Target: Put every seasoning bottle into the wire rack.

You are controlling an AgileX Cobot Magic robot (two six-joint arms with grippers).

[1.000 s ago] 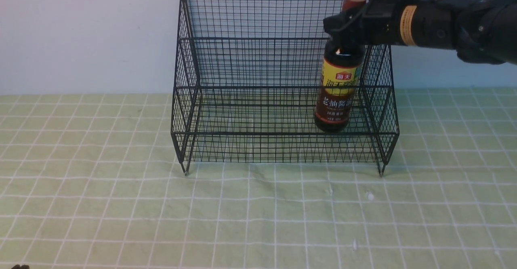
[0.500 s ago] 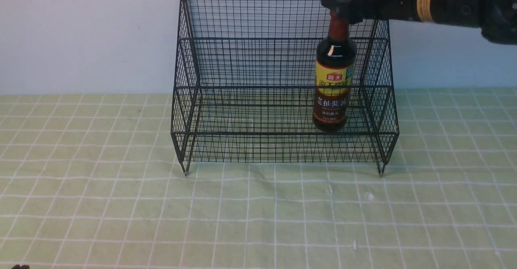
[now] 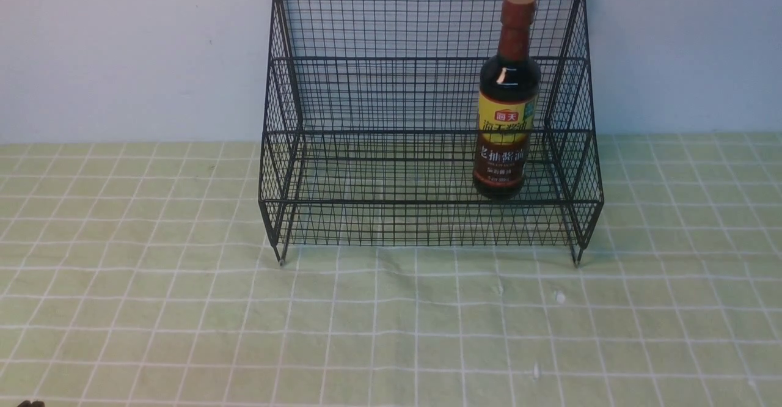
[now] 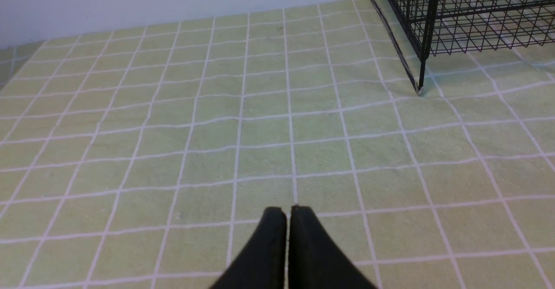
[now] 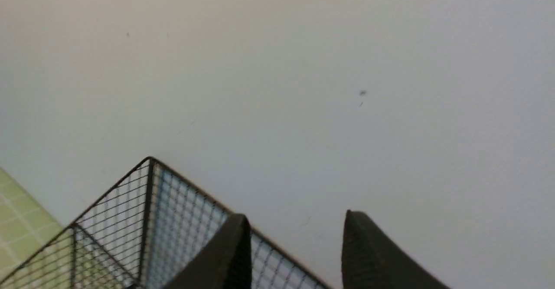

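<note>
The seasoning bottle [image 3: 506, 95], dark glass with a reddish-brown cap and a yellow and dark red label, stands upright on the lower step of the black wire rack [image 3: 427, 120], near its right side. No gripper shows in the front view. In the right wrist view my right gripper [image 5: 297, 219] is open and empty, high above the rack's top corner [image 5: 149, 161], facing the wall. In the left wrist view my left gripper [image 4: 287, 211] is shut and empty, low over the cloth, well away from the rack's front left foot [image 4: 418, 90].
A green cloth with a white grid [image 3: 391, 321] covers the table in front of and around the rack. A pale wall [image 3: 122, 46] stands right behind the rack.
My right gripper let go of the bottle's neck, rose, and left the front view. The bottle stays upright in the rack.
</note>
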